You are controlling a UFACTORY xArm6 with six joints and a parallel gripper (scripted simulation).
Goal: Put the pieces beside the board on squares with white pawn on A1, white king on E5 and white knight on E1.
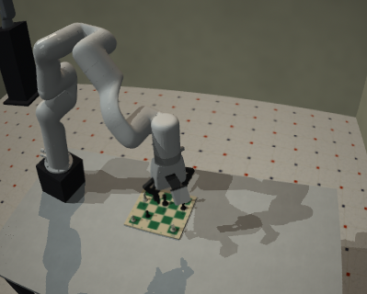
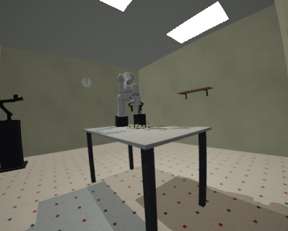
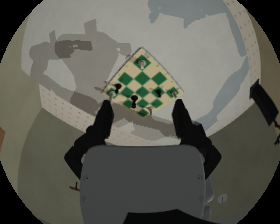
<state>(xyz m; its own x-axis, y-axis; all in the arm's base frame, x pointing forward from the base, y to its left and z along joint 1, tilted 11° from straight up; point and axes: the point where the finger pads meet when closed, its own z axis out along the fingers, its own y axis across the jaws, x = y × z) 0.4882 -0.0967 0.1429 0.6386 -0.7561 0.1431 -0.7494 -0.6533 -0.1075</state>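
The gripper (image 3: 143, 112) hangs wide open and empty above the far edge of the chessboard (image 1: 160, 214).

Board (image 1: 159, 216) on table (image 1: 272, 257), arm base (image 1: 61, 176) to its left.
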